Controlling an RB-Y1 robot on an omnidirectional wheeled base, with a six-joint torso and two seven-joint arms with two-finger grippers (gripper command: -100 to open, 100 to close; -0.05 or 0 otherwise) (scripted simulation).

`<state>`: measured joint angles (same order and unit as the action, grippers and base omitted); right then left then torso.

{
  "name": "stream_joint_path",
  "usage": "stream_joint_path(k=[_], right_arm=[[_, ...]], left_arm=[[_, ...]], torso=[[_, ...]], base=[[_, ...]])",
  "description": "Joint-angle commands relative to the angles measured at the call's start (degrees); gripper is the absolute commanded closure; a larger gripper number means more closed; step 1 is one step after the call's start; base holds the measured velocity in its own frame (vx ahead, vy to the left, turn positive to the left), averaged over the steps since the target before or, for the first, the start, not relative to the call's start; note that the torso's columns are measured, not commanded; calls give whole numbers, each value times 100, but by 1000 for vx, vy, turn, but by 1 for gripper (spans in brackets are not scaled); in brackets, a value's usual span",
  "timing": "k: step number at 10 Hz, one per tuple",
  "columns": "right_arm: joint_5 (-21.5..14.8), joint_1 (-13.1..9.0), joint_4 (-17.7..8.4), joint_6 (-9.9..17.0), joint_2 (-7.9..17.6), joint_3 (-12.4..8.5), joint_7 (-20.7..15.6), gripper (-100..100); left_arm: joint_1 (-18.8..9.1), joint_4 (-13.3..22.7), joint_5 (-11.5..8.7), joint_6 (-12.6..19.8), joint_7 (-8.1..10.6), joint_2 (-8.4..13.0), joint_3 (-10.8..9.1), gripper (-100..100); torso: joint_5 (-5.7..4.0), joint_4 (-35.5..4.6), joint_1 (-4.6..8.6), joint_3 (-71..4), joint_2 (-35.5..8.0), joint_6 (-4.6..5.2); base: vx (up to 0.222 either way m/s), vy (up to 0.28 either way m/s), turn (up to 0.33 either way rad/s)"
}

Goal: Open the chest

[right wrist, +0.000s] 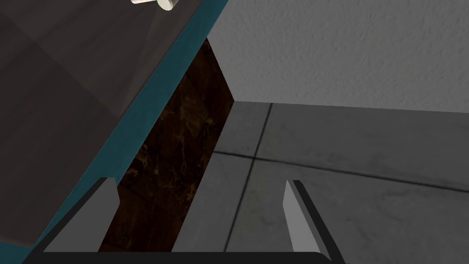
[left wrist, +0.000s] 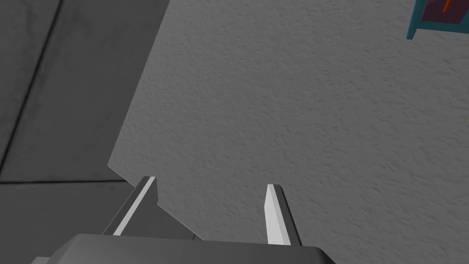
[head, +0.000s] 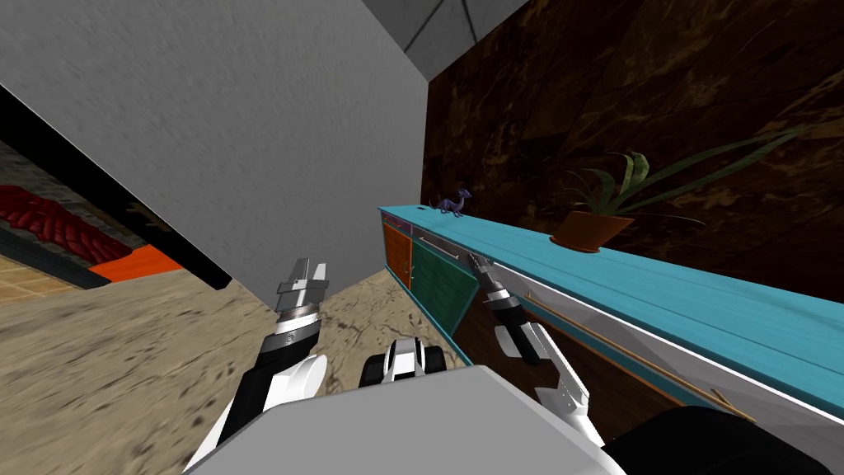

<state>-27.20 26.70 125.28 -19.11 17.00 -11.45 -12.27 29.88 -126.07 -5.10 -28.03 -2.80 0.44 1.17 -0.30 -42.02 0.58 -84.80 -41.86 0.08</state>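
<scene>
Against the chest (head: 659, 289) front, head view, my right gripper (head: 479, 264) sits by a green door (head: 441, 284) that looks shut. My left gripper (head: 311, 269) hangs well off the chest. Left wrist: fingers spread, empty. Right wrist: fingers (right wrist: 295, 215) apart, holding nothing, beside the chest's edge. Most of the opening remains, I judge.
</scene>
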Motion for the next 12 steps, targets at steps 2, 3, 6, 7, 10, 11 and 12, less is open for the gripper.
stream_joint_path(k=[2, 3, 6, 7, 10, 11, 12], right_arm=[[-528, 50, -147, 102, 144, -178, -506, -100], [-732, 58, -197, 142, 219, -252, -717, -100], [-1184, 67, -308, 221, 371, -391, -1163, -100], [-1184, 67, -308, 221, 371, -391, -1171, -100], [-1587, 65, -438, 299, 518, -515, -1617, -100], [-1776, 61, -509, 337, 589, -571, -1838, -100], [-1955, 53, -584, 374, 660, -622, -1996, -100]], left_arm=[[0, 0, 0, 0, 0, 0, 0, 0], [0, 0, 0, 0, 0, 0, 0, 0], [0, 0, 0, 0, 0, 0, 0, 0], [0, 0, 0, 0, 0, 0, 0, 0], [0, 0, 0, 0, 0, 0, 0, 0], [0, 0, 0, 0, 0, 0, 0, 0], [0, 0, 0, 0, 0, 0, 0, 0]], torso=[[-2, -1, 0, 5, -6, 7], [2, -6, -2, 7, -12, 2], [15, -16, -24, 14, -25, -3], [19, -19, -36, 16, -28, -3], [26, -21, -52, 16, -30, -8], [30, -24, -58, 19, -35, -9], [31, -25, -61, 21, -38, -8]], base=[[10, 73, -44], [8, 65, -41], [6, 74, -30], [9, 46, -22], [3, 63, -16], [17, 71, -3], [24, 77, 1]])
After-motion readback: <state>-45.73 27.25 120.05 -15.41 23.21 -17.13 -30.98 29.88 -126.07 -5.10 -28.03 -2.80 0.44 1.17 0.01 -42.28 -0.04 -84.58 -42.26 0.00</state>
